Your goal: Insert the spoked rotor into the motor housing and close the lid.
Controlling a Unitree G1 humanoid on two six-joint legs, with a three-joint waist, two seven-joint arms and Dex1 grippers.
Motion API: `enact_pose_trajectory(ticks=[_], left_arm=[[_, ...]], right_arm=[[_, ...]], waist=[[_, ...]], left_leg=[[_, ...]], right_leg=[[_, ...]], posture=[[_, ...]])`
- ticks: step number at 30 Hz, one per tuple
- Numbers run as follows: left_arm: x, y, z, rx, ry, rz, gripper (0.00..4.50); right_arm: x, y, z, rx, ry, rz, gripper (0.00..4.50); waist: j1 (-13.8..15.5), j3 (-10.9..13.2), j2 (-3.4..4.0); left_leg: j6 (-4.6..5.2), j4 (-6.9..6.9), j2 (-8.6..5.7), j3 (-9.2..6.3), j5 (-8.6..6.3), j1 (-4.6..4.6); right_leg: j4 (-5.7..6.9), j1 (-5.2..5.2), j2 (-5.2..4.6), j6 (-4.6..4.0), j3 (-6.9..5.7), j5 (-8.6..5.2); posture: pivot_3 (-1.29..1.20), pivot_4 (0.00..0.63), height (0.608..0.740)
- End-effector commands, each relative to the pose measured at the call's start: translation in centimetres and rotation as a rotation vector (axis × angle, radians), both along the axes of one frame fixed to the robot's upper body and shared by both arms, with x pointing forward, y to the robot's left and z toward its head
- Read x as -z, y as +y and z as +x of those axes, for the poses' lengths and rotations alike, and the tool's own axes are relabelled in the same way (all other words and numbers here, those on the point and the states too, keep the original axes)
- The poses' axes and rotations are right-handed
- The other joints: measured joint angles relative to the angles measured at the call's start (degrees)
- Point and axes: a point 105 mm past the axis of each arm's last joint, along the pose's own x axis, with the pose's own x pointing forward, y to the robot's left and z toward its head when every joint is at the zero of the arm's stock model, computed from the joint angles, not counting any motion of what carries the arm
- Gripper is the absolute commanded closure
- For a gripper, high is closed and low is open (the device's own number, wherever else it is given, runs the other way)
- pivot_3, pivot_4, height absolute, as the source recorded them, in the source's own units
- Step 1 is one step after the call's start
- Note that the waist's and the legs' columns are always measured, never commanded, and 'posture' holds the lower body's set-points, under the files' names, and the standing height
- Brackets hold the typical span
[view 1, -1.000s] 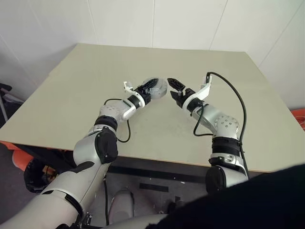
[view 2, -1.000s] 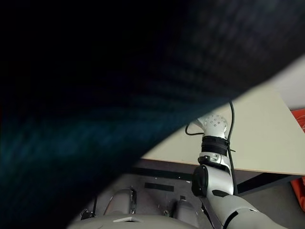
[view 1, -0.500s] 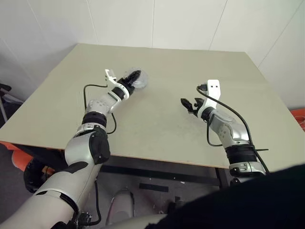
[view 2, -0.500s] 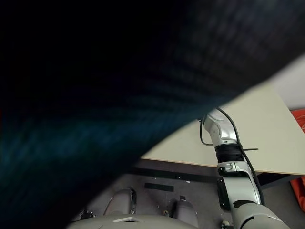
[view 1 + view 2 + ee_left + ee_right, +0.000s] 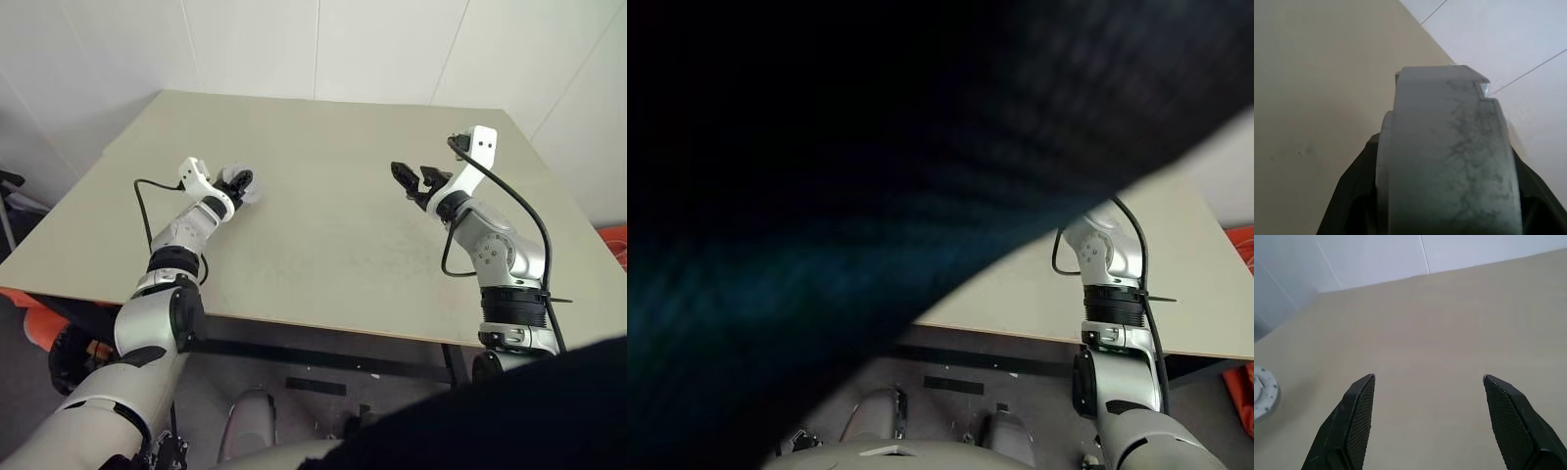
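Left eye view: over the beige table (image 5: 323, 147), the left gripper (image 5: 238, 182) holds a pale grey round part (image 5: 242, 188) between its black fingers, near the table's left edge; whether this is the housing, the lid or both together is too blurred to tell. The right gripper (image 5: 413, 177) stands with fingers spread wide and empty, toward the table's right side. A second ago both grippers sat close together at the table's middle; they have since drawn well apart.

Right eye view: a dark blurred mass covers most of the frame, leaving a strip of table and part of the right arm.

Left wrist view: a scuffed grey round part (image 5: 1449, 161), edge-on, sits clamped between the fingers above the table.

Right wrist view: two black fingertips (image 5: 1359, 409) stand far apart over bare table, gripping nothing; a grey disc is cut off at the frame's edge
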Motion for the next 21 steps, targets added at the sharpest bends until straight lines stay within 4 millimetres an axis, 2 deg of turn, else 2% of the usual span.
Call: enact_pose_trajectory(ticks=[1, 4, 8, 10, 12, 14, 21], left_arm=[[-2.3, 1.7, 0.4, -0.058, -0.09, 0.062, 2.42], [-1.1, 2.0, 0.1, -0.07, -0.054, 0.042, 2.42], [-0.7, 1.9, 0.1, -0.08, -0.03, -0.011, 2.42], [-0.8, 1.5, 0.1, -0.078, 0.002, -0.163, 2.42], [-1.0, 1.1, 0.0, -0.067, 0.04, -0.397, 2.42], [-1.1, 0.8, -0.1, -0.055, 0.055, -0.525, 2.42], [0.1, -0.3, -0.7, -0.01, 0.09, -0.562, 2.42]], right_arm=[[-2.7, -0.2, -0.2, 0.002, -0.079, 0.028, 0.53], [-2.6, -0.2, -0.1, 0.002, -0.075, 0.029, 0.53], [-2.4, -0.2, -0.1, 0.005, -0.068, 0.028, 0.53], [-2.3, -0.2, -0.1, 0.006, -0.066, 0.029, 0.53], [-2.3, -0.2, -0.1, 0.008, -0.064, 0.033, 0.53], [-2.2, -0.2, -0.1, 0.01, -0.062, 0.036, 0.53], [-2.0, -0.6, -0.1, 0.022, -0.052, 0.032, 0.53]], waist=[[-0.03, 0.0, 0.0], [-0.01, 0.0, 0.0], [0.01, 0.0, 0.0], [-0.03, 0.0, 0.0], [-0.05, 0.0, 0.0], [-0.01, 0.0, 0.0], [-0.04, 0.0, 0.0]], left_leg=[[0.0, 0.0, 0.0, 0.0, 0.0, 0.01], [-0.02, 0.02, 0.0, 0.0, 0.02, 0.01], [-0.04, 0.04, 0.0, 0.0, 0.03, 0.0], [-0.04, 0.04, -0.01, 0.0, 0.03, 0.01], [-0.04, 0.04, -0.01, 0.01, 0.03, 0.01], [-0.04, 0.06, -0.02, 0.01, 0.03, 0.0], [-0.04, 0.06, -0.04, 0.01, 0.03, 0.01]], right_leg=[[0.03, 0.0, 0.0, 0.0, 0.0, 0.0], [0.07, -0.01, 0.0, -0.01, 0.01, 0.0], [0.09, -0.01, -0.01, -0.01, 0.01, -0.01], [0.11, -0.01, -0.02, -0.01, 0.01, -0.01], [0.13, -0.03, -0.01, -0.02, 0.01, -0.01], [0.17, -0.05, -0.02, -0.03, 0.01, -0.02], [0.17, -0.04, -0.05, -0.03, 0.03, -0.02]], posture=[[0.0, 0.0, 0.74], [0.0, 0.0, 0.74], [0.0, 0.0, 0.74], [0.0, 0.0, 0.74], [0.0, 0.0, 0.74], [0.0, 0.0, 0.74], [0.0, 0.0, 0.74]])
